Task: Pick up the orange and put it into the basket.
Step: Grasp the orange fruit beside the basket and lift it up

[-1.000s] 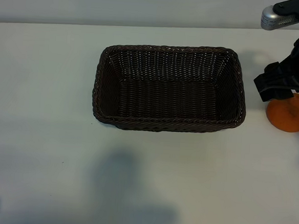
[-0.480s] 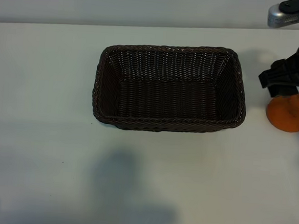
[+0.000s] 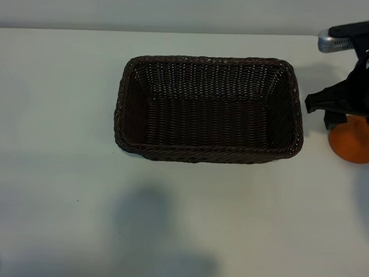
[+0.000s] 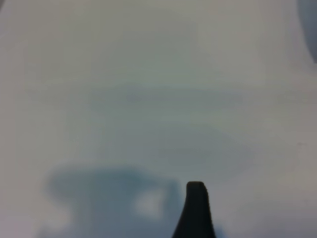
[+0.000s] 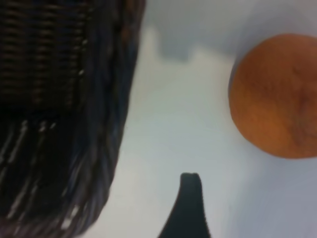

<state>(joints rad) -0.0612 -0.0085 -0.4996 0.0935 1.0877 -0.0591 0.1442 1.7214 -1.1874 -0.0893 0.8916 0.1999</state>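
the orange (image 3: 356, 143) sits on the white table (image 3: 54, 104) at about 3 o'clock from the basket (image 3: 205, 154), just beside its short right-hand wall and not touching it. the basket has nothing in it. the right gripper (image 3: 348, 112) hangs over the orange's far edge, pointing steeply down, its fingers spread wide with nothing between them; in the right wrist view one finger (image 5: 188, 208) stands over bare table between the basket wall and the fruit, so the fingers do not yet straddle the orange. the left gripper is out of the exterior view; its wrist camera shows one dark finger (image 4: 195, 210) over bare table, fingers wide and holding nothing. by my reading the task is barely begun: approach under way, while grasping, lifting, carrying and releasing remain.
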